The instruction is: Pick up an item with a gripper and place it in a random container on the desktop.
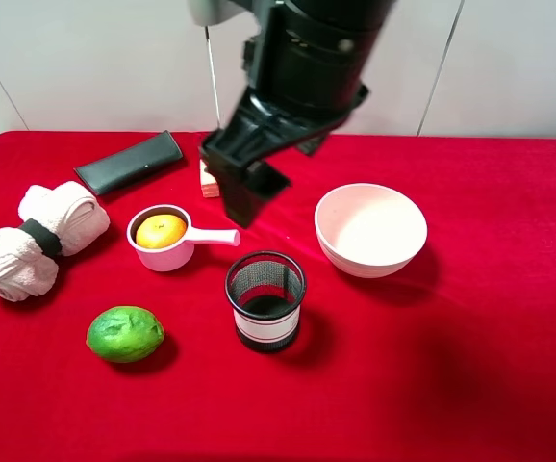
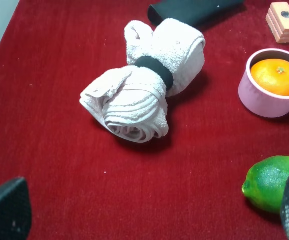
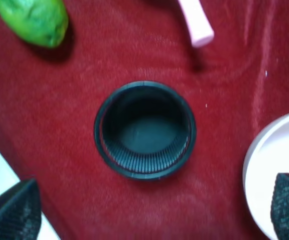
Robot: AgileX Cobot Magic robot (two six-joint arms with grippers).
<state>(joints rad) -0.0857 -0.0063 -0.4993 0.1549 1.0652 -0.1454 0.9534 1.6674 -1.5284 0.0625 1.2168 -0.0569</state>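
The orange item [image 1: 161, 231] lies inside the small pale pink container [image 1: 163, 252], whose handle [image 1: 213, 236] points right. Both also show in the left wrist view, the orange [image 2: 277, 76] in the pink cup [image 2: 267, 100]. My right gripper [image 1: 249, 197] hangs open and empty above the red desktop [image 1: 470, 366], just behind and right of the container. In the right wrist view its fingertips [image 3: 14, 212] stand wide apart over the black mesh cup. My left gripper [image 2: 149, 212] is open and empty, high over the cloth near the rolled towel; it is out of the exterior high view.
A black mesh cup [image 1: 265, 298] stands at front centre and a larger pink bowl [image 1: 370, 229] to its right. A green lime-like fruit [image 1: 124, 333], a rolled towel [image 1: 37, 241], a black case [image 1: 129, 162] and a small wooden block [image 2: 283, 21] lie on the left half.
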